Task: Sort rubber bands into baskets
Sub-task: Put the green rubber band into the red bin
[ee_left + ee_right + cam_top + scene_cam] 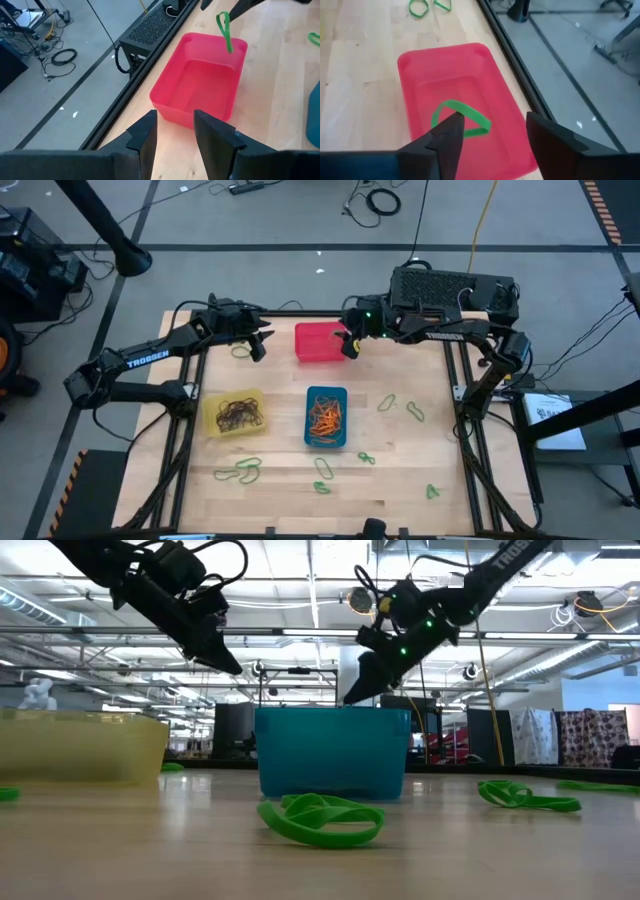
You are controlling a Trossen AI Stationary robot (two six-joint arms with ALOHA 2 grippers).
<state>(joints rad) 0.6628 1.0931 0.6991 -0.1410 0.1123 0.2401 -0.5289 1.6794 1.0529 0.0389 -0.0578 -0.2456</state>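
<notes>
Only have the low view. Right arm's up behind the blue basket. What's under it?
Observer: The red basket, which the blue basket hides from you. The right gripper hangs over its right edge.
Operator: Holding anything?
Observer: Its fingers are open. A green rubber band dangles just below them, above the red basket. I can't tell whether it is hooked on a finger.
Operator: Left arm?
Observer: The left gripper hovers just left of the red basket, fingers open with nothing between them.
</notes>
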